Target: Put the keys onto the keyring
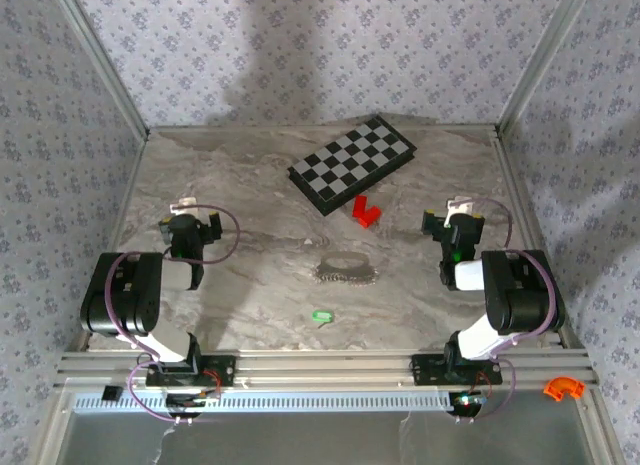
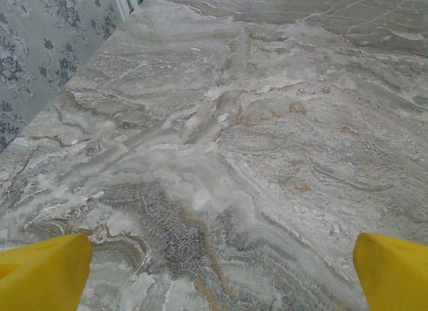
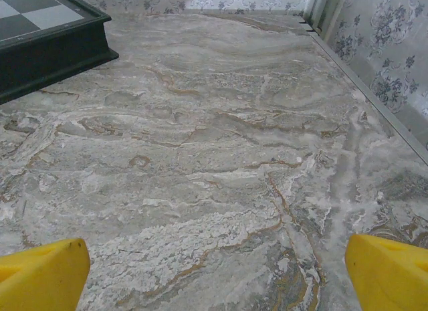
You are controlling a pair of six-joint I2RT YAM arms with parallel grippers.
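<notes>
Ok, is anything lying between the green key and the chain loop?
Nothing visible. Bare table separates the key from the keyring; the red block and checkered board sit beyond it.

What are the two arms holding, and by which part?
Nothing. The left end effector and right end effector are open and empty; the green key lies on the table.

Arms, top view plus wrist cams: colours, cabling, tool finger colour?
Left arm and right arm match: bulky black joint housings, white links, thin purple cables looping alongside. Left tool and right tool have black bodies with whitish tops. The wrist cameras show bright yellow, blunt wedge-shaped fingers.
</notes>
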